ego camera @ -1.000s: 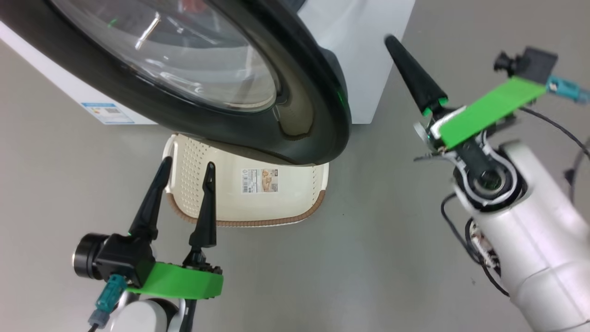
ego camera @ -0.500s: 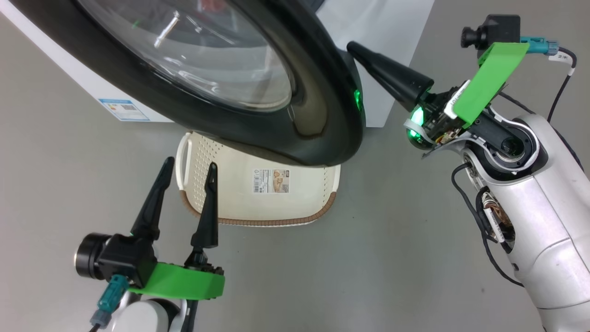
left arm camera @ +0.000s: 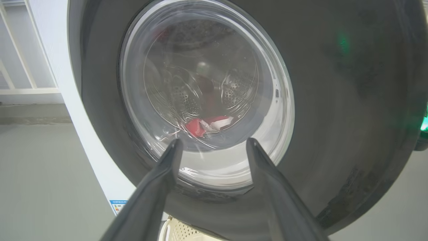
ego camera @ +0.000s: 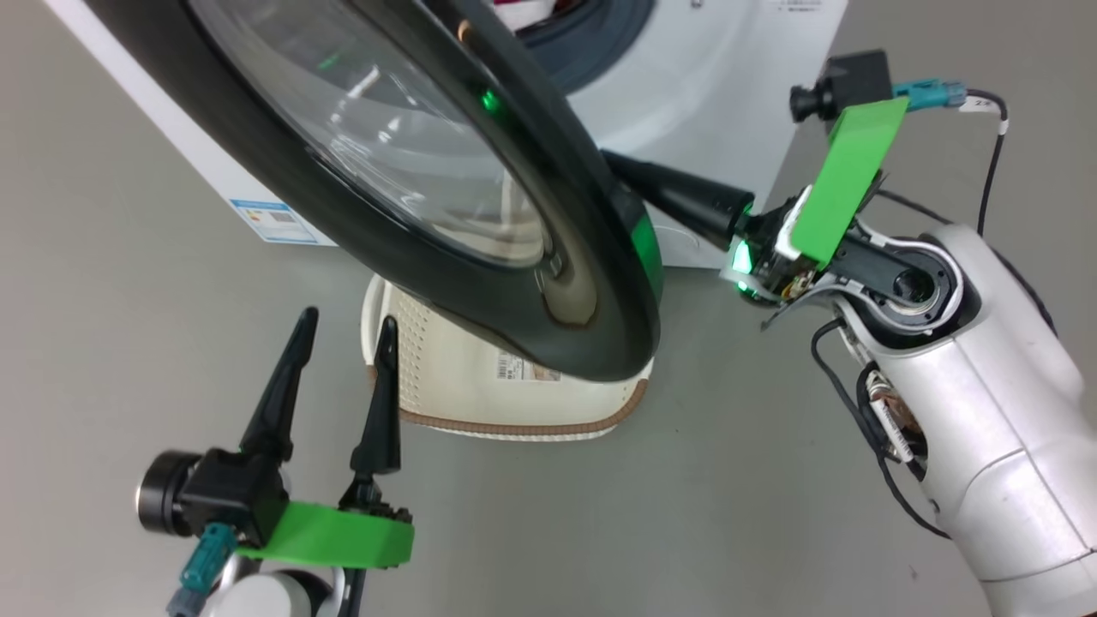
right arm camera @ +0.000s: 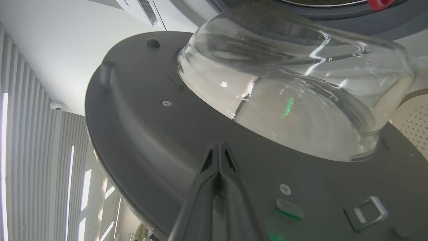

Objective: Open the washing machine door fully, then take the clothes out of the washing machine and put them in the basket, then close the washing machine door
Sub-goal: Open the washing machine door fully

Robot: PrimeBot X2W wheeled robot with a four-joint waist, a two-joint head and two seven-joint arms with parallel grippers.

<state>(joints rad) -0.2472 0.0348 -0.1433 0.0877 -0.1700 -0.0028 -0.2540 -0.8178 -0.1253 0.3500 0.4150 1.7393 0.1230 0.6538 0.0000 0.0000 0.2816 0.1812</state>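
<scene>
**Door part-open, right gripper behind its edge; clothes inside the machine.**

Head view: the large round, glossy black-rimmed washing machine door (ego camera: 403, 171) stands swung out from the big white boxy washing machine (ego camera: 711, 94). It overhangs the small cream perforated plastic basket (ego camera: 514, 420), which waits on the grey floor (ego camera: 128, 300) to catch the load. The right gripper (ego camera: 621, 167), its two long dark fingers pressed together into one spike, reaches behind the rim's free edge, probably to lever it wider; contact is hidden. The left gripper (ego camera: 347, 319) hovers beside the basket, fingers spread, holding nothing. Left wrist view: past the spread left gripper (left arm camera: 214, 142), the bright red and white fabric clothes (left arm camera: 200, 126) show through the glass, low in the perforated steel drum (left arm camera: 187, 100). Right wrist view: the closed right gripper (right arm camera: 219, 147) points at the door's matte grey inner face, beside the smooth, bulging clear glass bowl (right arm camera: 294, 93).
</scene>
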